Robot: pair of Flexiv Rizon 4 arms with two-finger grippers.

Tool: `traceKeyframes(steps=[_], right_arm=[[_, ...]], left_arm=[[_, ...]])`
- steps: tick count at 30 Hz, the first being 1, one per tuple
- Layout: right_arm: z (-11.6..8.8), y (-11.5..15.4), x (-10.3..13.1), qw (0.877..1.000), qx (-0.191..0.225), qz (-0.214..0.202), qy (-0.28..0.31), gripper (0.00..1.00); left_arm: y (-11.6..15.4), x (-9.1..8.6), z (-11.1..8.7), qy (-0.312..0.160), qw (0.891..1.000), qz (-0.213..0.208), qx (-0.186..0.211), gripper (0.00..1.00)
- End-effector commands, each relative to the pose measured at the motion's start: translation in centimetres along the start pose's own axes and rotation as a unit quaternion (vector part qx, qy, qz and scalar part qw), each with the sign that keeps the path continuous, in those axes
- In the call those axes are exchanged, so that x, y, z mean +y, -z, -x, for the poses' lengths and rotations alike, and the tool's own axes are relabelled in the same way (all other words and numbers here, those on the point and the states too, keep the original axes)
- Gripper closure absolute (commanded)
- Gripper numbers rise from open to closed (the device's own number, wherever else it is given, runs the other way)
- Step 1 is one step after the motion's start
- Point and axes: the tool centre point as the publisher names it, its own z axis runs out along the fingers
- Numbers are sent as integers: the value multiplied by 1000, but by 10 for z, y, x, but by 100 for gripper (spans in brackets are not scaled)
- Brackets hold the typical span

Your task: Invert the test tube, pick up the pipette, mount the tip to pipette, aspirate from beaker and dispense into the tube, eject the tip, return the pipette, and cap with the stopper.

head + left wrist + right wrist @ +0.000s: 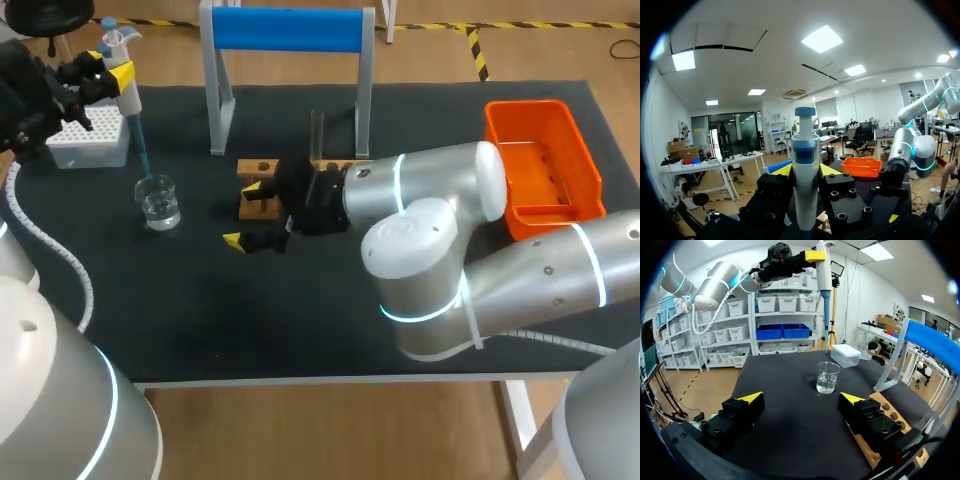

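Observation:
My left gripper (103,73) is shut on the white and blue pipette (128,95), which it holds upright at the back left. The pipette's thin blue lower end points down at the mouth of the glass beaker (158,201), which holds water. In the left wrist view the pipette (805,170) stands between the yellow fingertips (783,170). My right gripper (246,214) is open and empty, low over the mat in front of the wooden rack (262,168). A clear test tube (318,135) stands in that rack. Ahead of the right gripper (802,399) is the beaker (828,377), with the pipette (823,275) above it.
A white tip box (88,140) sits at the back left, beside the left gripper. A stand with a blue bar (290,30) rises behind the rack. An orange bin (545,165) is at the back right. My right arm's wrist (415,255) hangs over the table's middle.

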Motion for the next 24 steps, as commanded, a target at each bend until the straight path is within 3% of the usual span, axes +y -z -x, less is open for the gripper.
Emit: traceKeyframes(steps=[1,24], right_arm=[[0,-5,0,1000,-1,1,1,0],[10,-41,-9,1000,-8,-17,3,0]], left_arm=[[-1,1,-1,0,1000,-2,-2,100],[-1,1,-1,0,1000,-2,-2,100]])
